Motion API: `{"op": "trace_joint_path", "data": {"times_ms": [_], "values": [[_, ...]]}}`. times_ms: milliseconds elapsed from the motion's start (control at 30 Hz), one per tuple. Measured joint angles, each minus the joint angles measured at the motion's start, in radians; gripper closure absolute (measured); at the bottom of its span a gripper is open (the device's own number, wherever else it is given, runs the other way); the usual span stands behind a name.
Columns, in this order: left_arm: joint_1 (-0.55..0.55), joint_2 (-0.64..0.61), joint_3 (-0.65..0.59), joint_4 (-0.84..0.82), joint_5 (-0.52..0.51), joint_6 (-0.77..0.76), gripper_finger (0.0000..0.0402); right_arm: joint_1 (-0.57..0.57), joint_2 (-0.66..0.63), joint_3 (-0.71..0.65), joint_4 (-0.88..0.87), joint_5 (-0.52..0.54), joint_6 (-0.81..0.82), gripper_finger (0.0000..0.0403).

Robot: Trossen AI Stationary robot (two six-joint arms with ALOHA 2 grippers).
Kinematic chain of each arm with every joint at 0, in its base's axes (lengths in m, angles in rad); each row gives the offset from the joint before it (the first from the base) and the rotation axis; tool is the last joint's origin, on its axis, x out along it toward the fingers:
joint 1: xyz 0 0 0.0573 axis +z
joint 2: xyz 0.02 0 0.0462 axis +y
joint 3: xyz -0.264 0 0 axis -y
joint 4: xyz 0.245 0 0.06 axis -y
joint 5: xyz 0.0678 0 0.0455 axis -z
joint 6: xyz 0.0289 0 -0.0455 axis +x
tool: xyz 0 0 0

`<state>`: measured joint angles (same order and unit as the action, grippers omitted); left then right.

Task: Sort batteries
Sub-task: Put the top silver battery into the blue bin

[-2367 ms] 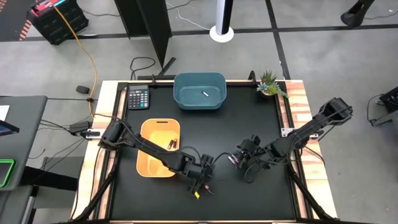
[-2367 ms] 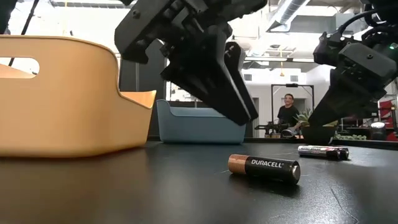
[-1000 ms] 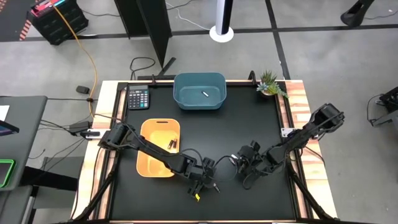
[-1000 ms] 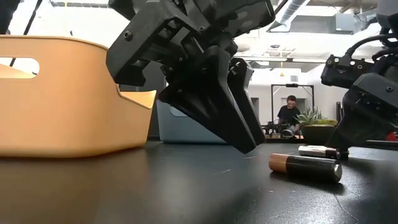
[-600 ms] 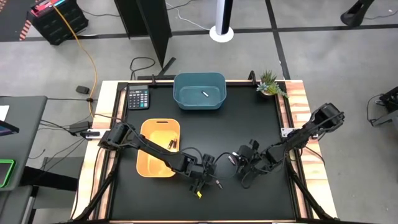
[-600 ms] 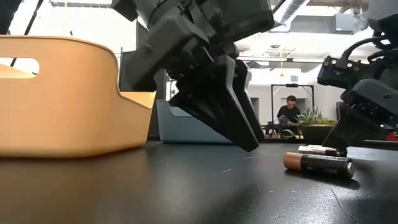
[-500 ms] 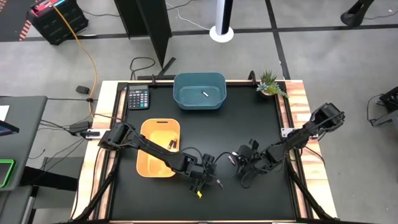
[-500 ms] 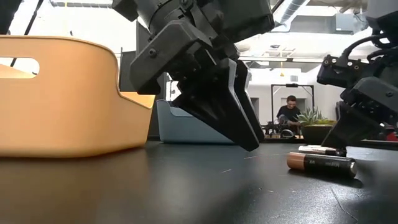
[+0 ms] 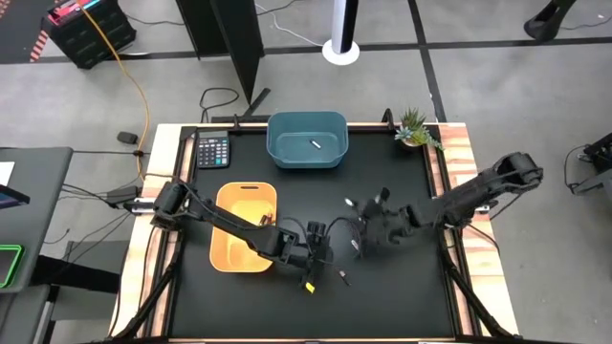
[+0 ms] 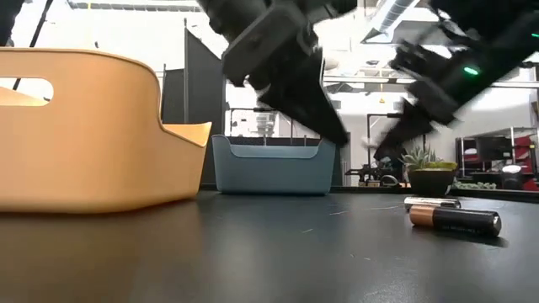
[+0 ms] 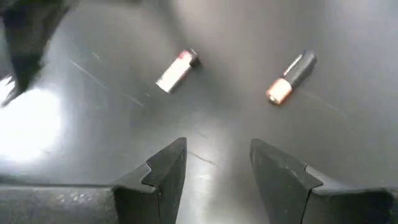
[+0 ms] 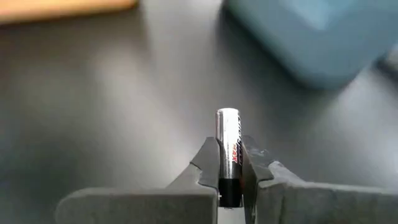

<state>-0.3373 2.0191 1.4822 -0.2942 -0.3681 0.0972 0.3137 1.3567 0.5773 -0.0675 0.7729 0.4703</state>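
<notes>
My right gripper (image 12: 230, 163) is shut on a silver battery (image 12: 228, 134) with red lettering, raised above the table's middle (image 9: 356, 227). My left gripper (image 11: 214, 168) hangs open just left of it (image 9: 320, 244), above the table. Under it, a silver battery (image 11: 177, 70) and a dark, copper-ended battery (image 11: 291, 76) lie on their sides. Both also show in the low view: the silver battery (image 10: 431, 202) and the dark battery (image 10: 455, 220). A blue bin (image 9: 306, 153) at the far middle holds a whitish battery (image 9: 315, 144). An orange tray (image 9: 239, 250) at the left holds dark batteries (image 9: 266, 222). My right gripper pinches the silver battery between its two fingers, on the battery's rear part (image 12: 229, 168). The battery lies along the fingers, and its silver end (image 12: 227, 117) sticks out past the fingertips toward the blue bin. It is lifted clear of the table.
A calculator (image 9: 212, 150) lies at the far left corner and a small potted plant (image 9: 416, 129) stands at the far right corner. A small yellow bit (image 9: 308, 285) lies near my left gripper. Bare black tabletop lies between the bin and the grippers.
My right gripper has shut on the silver battery at the table, then risen with it. My left gripper has gone up and toward the far edge, staying open. The dark copper-ended battery has rolled a little toward the table's right edge.
</notes>
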Motion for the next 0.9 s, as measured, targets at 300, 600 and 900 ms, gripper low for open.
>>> {"op": "trace_joint_path", "data": {"times_ms": [300,600,900], "values": [[0.076,-0.105,-0.024,-0.088,-0.111,-0.028,0.0229,-0.424,-0.076,0.114,0.315,-0.279,-0.619,0.0379],[0.146,-0.417,-0.410,0.249,-0.176,-0.034,0.0229,-0.746,0.052,0.240,0.311,-0.654,-0.679,0.0382],[0.157,-0.583,-0.625,0.558,-0.187,0.021,0.0229,-0.755,0.188,0.374,0.288,-0.674,-0.731,0.0382]]}}
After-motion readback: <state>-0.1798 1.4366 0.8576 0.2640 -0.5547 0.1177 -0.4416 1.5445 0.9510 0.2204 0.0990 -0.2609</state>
